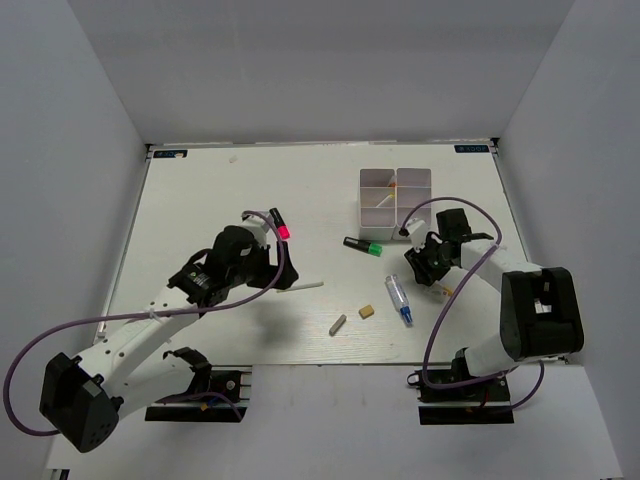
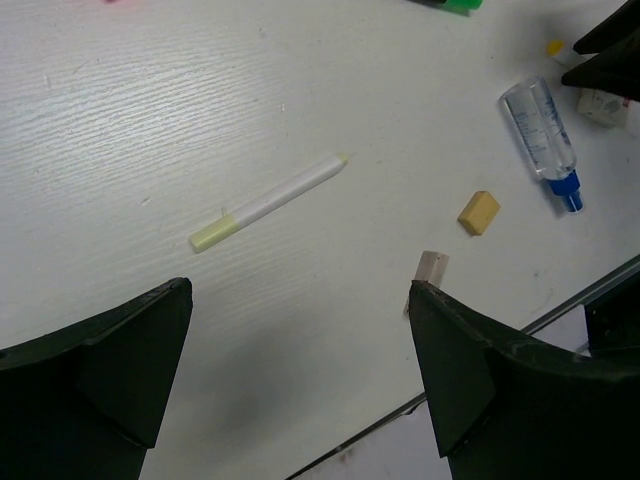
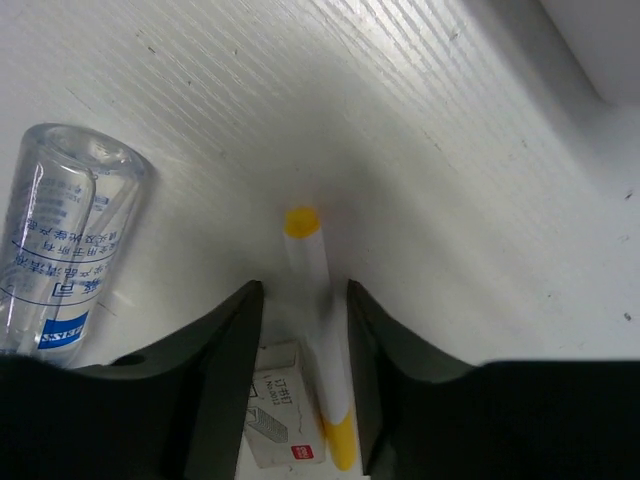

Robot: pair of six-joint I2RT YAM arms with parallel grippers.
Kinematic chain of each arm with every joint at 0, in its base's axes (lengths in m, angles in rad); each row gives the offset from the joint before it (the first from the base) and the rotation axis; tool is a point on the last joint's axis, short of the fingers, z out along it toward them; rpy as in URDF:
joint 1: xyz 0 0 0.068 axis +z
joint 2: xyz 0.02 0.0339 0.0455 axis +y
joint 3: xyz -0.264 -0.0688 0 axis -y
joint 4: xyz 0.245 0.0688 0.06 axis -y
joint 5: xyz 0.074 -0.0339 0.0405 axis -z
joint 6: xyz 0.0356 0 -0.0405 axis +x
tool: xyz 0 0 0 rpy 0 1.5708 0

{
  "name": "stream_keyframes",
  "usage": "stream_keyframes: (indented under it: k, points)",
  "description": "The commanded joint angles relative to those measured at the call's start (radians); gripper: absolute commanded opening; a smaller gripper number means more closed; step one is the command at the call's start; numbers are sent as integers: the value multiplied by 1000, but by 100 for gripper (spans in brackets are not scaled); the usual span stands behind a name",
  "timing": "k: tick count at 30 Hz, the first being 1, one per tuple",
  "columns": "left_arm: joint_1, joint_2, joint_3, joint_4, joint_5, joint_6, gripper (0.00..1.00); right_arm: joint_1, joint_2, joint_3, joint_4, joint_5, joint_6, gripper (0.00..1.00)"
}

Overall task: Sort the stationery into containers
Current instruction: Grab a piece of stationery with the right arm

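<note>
Left gripper (image 2: 298, 300): jaws wide apart, empty, well left of the white four-part box (image 1: 364, 205).
Pale pen (image 2: 270, 202): lies under that gripper, left of the box.
Grey eraser (image 1: 338, 324), tan eraser (image 1: 367, 311): nearer than the box, to its left.
Green-ended marker (image 1: 362, 245): just beside the box's near-left corner.
Blue-tipped clear tube (image 1: 399, 300): nearer than the box.
Right gripper (image 3: 300, 300): jaws part open, astride a yellow-ended white pen (image 3: 305, 260) lying near the box's near-right corner.

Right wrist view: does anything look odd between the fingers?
Yes. A white pen with yellow ends lies between the fingers of the right gripper, and a small white labelled box of staples sits in the same gap, beside the pen. Two items between the jaws looks odd; closing might catch both.
</note>
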Motion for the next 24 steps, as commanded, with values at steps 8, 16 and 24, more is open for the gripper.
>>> stream_keyframes:
  k: [8, 16, 24]
  points:
    - [2, -9, -32, 19, -8, 61, 99, -2, 9, -14, -65, -53, -33, 9]
    - [-12, 95, 26, -12, 71, 191, 99, -5, -189, 208, -301, -223, -156, 0]
    - [-12, 124, 26, 34, 91, 224, 99, -2, -223, 441, -354, -634, -199, 0]
